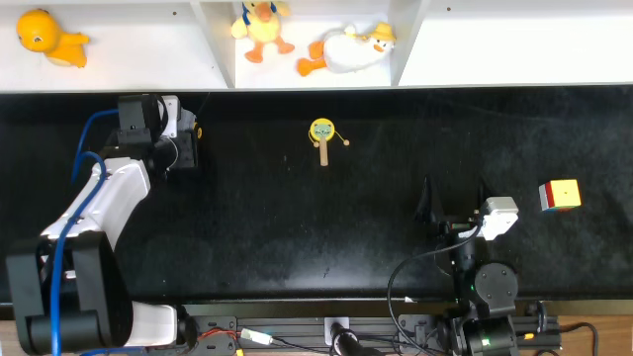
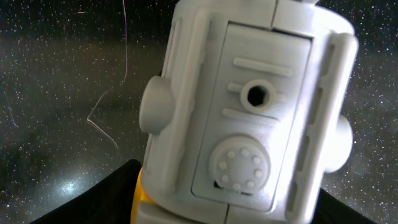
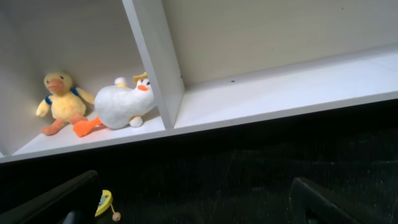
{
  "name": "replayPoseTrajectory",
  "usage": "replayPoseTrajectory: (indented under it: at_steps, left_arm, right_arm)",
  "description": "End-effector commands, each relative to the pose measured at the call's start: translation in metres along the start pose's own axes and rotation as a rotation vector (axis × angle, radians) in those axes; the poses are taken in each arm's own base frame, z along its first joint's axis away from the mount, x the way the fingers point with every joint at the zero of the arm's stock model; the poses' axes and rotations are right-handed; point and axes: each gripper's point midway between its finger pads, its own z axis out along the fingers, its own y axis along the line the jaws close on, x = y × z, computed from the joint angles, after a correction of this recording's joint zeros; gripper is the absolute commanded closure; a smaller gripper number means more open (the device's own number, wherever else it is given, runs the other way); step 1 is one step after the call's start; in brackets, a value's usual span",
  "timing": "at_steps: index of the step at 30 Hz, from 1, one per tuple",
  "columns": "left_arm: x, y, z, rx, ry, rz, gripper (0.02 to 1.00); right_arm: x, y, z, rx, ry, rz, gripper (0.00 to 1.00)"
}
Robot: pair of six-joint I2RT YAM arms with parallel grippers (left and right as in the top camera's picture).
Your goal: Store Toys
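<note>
a black worktop fills the middle band of the top view from left edge to right edge. its surface is matt and flecked all over with tiny pale specks, plainest in the left wrist view, where a soft glare sits at the lower left. a thin pale strand runs down from the upper edge of that view, then bends and zigzags toward the lower left. in the right wrist view the same dark surface crosses the lower half. along the bottom edge of the top view lies a tangle of wires, with wood-coloured floor at the lower right corner.
</note>
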Motion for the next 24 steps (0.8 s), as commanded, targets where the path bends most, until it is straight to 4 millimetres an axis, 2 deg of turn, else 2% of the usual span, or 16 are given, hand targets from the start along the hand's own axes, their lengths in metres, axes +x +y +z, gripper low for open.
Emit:
replayPoseTrajectory:
  at_steps: [1, 8, 16, 20, 24]
  left_arm:
    - [0.003, -0.002, 0.001, 0.009, 0.010, -0.013, 0.546]
    - [-0.021, -0.002, -0.019, 0.008, -0.055, -0.011, 0.654]
    - [-0.040, -0.002, -0.055, 0.007, -0.117, -0.011, 0.783]
    - [-0.049, -0.002, -0.076, 0.004, -0.176, -0.010, 0.812]
    - [-0.069, -0.002, -0.091, 0.004, -0.272, -0.009, 0.816]
  right_arm:
    - [0.003, -0.001, 0.000, 0.003, 0.000, -0.008, 0.005]
    - [0.003, -0.001, 0.000, 0.003, 0.000, -0.007, 0.005]
    - [0.003, -0.001, 0.000, 0.003, 0.000, -0.008, 0.005]
    - [0.003, -0.001, 0.000, 0.003, 0.000, -0.007, 0.007]
    - [0.004, -0.001, 0.000, 0.003, 0.000, -0.008, 0.005]
